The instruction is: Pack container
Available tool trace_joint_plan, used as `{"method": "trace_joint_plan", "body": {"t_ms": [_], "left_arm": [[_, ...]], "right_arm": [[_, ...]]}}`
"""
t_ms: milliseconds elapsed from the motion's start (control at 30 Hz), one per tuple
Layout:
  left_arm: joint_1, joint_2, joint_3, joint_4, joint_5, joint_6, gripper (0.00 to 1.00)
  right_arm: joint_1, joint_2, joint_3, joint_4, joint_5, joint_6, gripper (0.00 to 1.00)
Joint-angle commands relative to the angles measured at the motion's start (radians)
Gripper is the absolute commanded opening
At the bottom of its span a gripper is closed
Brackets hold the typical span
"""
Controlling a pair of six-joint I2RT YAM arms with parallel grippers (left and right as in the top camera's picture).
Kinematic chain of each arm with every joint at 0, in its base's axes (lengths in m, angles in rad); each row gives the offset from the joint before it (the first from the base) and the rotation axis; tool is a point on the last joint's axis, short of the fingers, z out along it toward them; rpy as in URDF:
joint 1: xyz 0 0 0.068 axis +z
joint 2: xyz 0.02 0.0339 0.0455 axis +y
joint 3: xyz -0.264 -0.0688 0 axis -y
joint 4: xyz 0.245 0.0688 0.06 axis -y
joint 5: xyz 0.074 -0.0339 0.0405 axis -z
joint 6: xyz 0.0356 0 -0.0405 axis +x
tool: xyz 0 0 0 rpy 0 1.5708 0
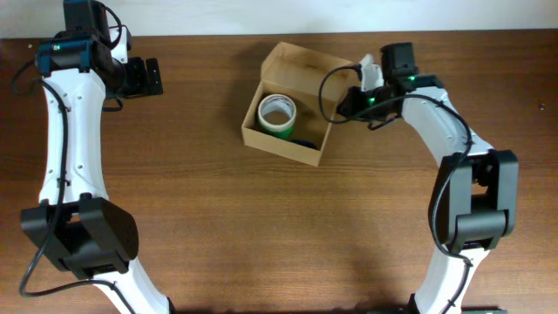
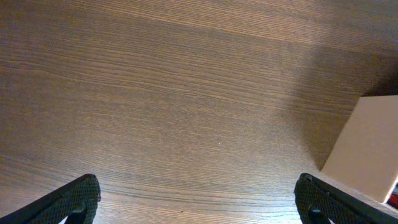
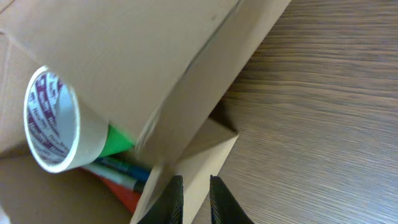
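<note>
Two arms reach over a dark wooden table (image 1: 261, 227), one from each side of the overhead frame. The cardboard box (image 1: 292, 131) sits in the upper middle of that view, turned at a slight angle, with its lid flap (image 1: 305, 63) open along the top edge. Inside it, toward the left, lies a tape roll (image 1: 277, 113) with a green side and a white core, and a blue pen (image 1: 302, 142) shows just below the roll against the lower wall. The right gripper (image 1: 356, 87) is at the box's upper right corner. In the right wrist view, its fingers (image 3: 171, 198) stand at the bottom centre with only a narrow gap between them. A strip of the box's tan side flap (image 3: 208, 149) shows behind that gap, but the claw holds nothing. The same view shows the roll's printed core at the left, with the blue pen and something red-orange (image 3: 127, 196) beneath it. The left gripper (image 1: 144, 77) is in the upper left of the overhead view, well apart from the box. In its own wrist view its fingertips (image 2: 78, 198) sit at the two bottom corners, spread wide with nothing but bare wood between them. A corner of the box shows at the right edge of that frame.
</note>
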Motion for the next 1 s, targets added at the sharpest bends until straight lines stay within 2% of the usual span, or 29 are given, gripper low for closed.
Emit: {"method": "trace_joint_plan", "body": {"t_ms": [0, 233, 500, 733, 867, 967], "left_arm": [[-0.011, 0.044, -0.002, 0.0, -0.003, 0.015, 1.0], [-0.069, 0.135, -0.002, 0.034, 0.024, 0.016, 1.0], [-0.102, 0.227, -0.002, 0.145, 0.262, -0.01, 0.92], [-0.109, 0.314, -0.002, 0.115, 0.348, -0.034, 0.89], [-0.132, 0.348, -0.002, 0.048, 0.352, -0.029, 0.78], [-0.152, 0.359, -0.002, 0.014, 0.352, -0.014, 0.64]], "right_arm": [[0.031, 0.002, 0.003, 0.0, -0.033, -0.005, 0.16], [0.002, 0.002, 0.003, -0.06, 0.005, -0.01, 0.16], [-0.072, 0.002, 0.003, -0.071, 0.007, 0.113, 0.15], [-0.076, 0.002, 0.003, -0.074, 0.004, 0.113, 0.15], [-0.076, 0.002, 0.003, -0.074, 0.004, 0.113, 0.15], [-0.082, 0.002, 0.003, -0.075, 0.004, 0.113, 0.15]]}}
